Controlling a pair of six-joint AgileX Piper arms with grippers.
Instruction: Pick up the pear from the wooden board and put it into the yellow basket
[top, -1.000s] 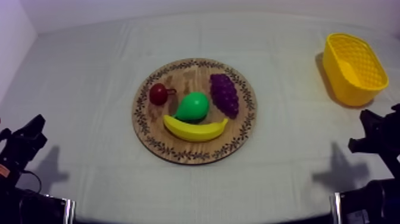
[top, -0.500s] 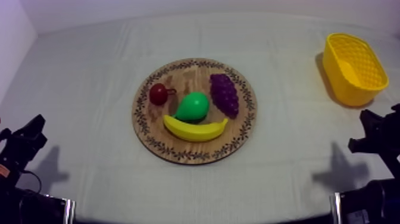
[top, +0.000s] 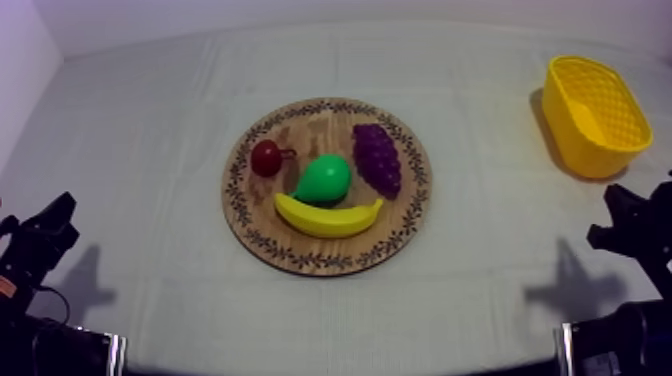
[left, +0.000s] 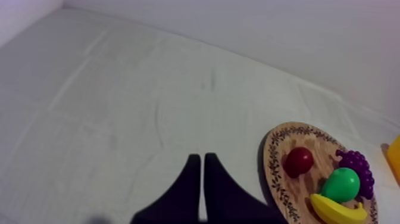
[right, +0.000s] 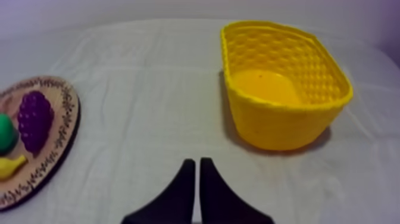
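Pear (top: 323, 179) lies on the round wooden board (top: 300, 256), about at its centre, green & untouched. Banana (top: 328, 217) curves along the board's near side, touching the pear's lower edge. The bunch of grapes (top: 377, 158) sits just beside the pear toward the board's right rim, and the small red fruit (top: 266, 158) is near it toward the left rim. Yellow basket (top: 580, 150) stands upright on the grey-white cloth (top: 150, 130), well apart from the board, off to its right & farther back. Left gripper (left: 199, 159) is low, well left of the board, its 2 fingers pressed together in a narrow wedge. Right gripper (right: 197, 162) is well right of the board, on the basket's near side, with its 2 fingers likewise together.
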